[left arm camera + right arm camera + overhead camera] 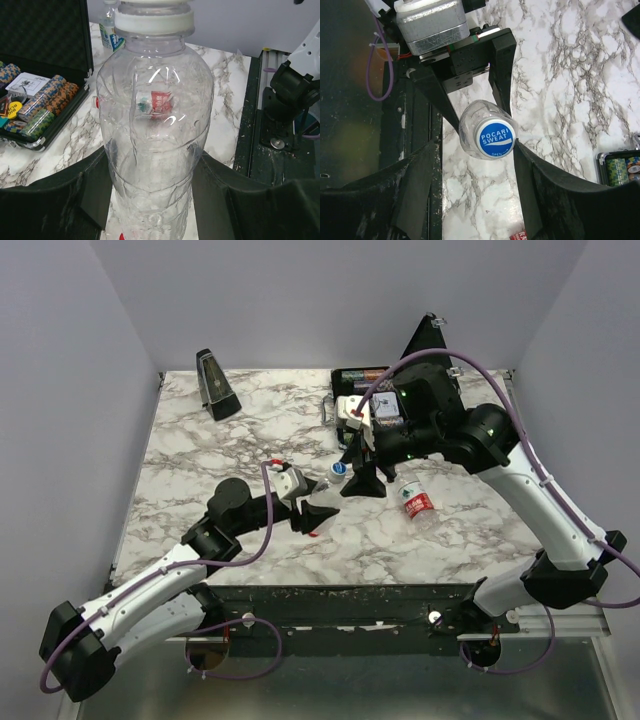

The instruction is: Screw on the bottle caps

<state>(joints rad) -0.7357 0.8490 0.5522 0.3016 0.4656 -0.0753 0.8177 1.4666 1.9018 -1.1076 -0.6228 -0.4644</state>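
Cap [496, 139], blue-topped with white lettering, sits on the neck of the clear bottle [150, 65] and lies between the fingers of my right pincer [475, 146]. That pincer stands open: one finger is at the cap's rim, touching or nearly so, and the other is clear of it. My left pincer [152, 165] is clamped on the same bottle, lower down its body. Whether the cap is threaded home cannot be told. Count: more than one cap plainly visible. Three bottles: the held one, a red-labelled bottle [417, 505] lying on its side on the table [200, 460], and a further bottle [107, 27] beside the case's raised lid. One black case [50, 40], open, holds rows of striped chips [45, 102] and a card deck [30, 82].
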